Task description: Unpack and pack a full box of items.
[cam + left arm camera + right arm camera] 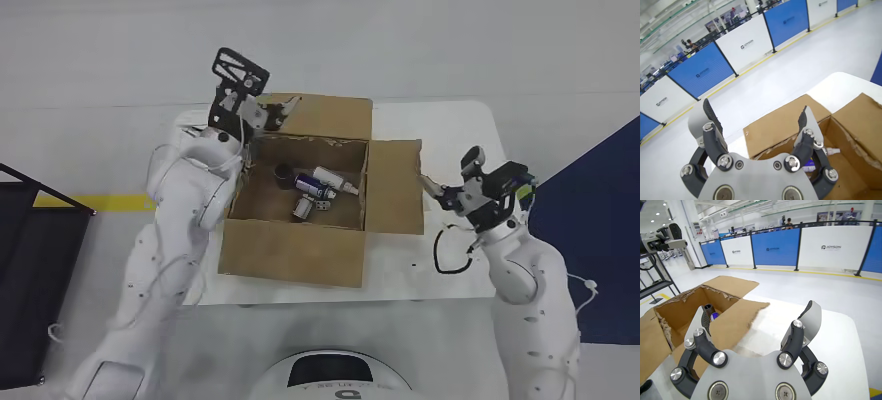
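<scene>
Over the far left corner of the cardboard box (295, 250) hangs the left pincer (755, 106), spread wide and empty. The right pincer (757, 307), equally open and holding nothing, sits just right of the box's right flap (392, 185). The box stands mid tabletop (450, 270), its flaps folded out and its corrugated edges torn and ragged. Inside lie a smooth white bottle (330, 180), a dark cylinder (283, 172) and a small shiny metal piece (305, 208). With these all inside, unpacking looks not yet begun, so lifting them out and repacking remain.
</scene>
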